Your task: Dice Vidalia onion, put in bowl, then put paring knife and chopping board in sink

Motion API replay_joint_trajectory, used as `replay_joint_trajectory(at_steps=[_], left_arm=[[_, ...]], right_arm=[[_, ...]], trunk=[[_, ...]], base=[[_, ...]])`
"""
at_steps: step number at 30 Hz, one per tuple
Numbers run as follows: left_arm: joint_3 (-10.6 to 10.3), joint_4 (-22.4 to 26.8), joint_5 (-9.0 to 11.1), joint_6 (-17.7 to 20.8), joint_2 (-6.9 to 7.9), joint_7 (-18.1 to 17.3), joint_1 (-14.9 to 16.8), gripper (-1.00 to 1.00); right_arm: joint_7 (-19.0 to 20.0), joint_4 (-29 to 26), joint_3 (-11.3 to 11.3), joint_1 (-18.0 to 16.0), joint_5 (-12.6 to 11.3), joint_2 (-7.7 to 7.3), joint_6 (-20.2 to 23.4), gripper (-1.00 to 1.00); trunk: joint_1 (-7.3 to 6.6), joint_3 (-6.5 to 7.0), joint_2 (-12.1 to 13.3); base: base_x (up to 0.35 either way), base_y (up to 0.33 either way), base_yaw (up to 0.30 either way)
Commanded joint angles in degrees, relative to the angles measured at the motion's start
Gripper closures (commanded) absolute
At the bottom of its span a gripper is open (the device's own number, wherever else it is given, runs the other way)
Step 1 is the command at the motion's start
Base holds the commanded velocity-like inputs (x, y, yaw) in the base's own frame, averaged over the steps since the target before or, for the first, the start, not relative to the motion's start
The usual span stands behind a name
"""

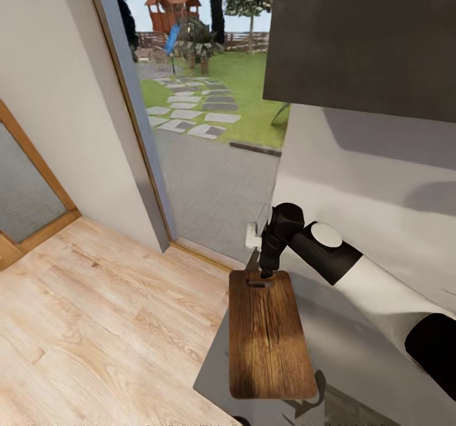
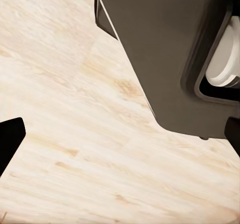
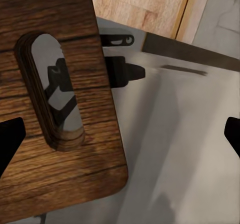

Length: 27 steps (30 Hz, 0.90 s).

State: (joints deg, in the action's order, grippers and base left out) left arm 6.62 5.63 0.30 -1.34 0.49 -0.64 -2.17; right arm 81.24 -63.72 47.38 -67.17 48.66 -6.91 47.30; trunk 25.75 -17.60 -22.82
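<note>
Clearly grained, round-cornered wooden chopping board

The board lies on the counter, its slot end away from the robot, under the right pincer; floor lies left.

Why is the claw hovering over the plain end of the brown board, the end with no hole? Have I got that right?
Not quite. The right claw is over the end of the chopping board that does have the slot-shaped handle hole, as the right wrist view shows. The board does lie on the countertop.
</note>
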Motion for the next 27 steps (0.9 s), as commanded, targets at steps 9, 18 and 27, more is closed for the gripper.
replay_joint_trajectory(at_steps=[9,18,27], left_arm=[[0.33,0.09,0.05,-0.07,-0.02,-0.07,-0.02,-1.00],[0.33,0.09,0.03,-0.07,-0.04,-0.07,-0.02,-1.00],[0.31,0.09,0.03,-0.07,-0.06,-0.07,-0.02,-1.00]], right_arm=[[0.41,-0.09,0.30,-0.07,0.38,-0.03,0.51,-1.00],[0.45,-0.09,0.40,-0.07,0.39,-0.03,0.51,-1.00],[0.49,-0.09,0.43,-0.07,0.39,-0.04,0.51,-1.00]], trunk=[[0.03,-0.91,-0.10],[0.03,-1.72,-0.10],[0.03,-2.53,-0.10]], base=[[0.000,0.000,0.000],[0.000,0.000,0.000],[0.000,0.000,0.000]])
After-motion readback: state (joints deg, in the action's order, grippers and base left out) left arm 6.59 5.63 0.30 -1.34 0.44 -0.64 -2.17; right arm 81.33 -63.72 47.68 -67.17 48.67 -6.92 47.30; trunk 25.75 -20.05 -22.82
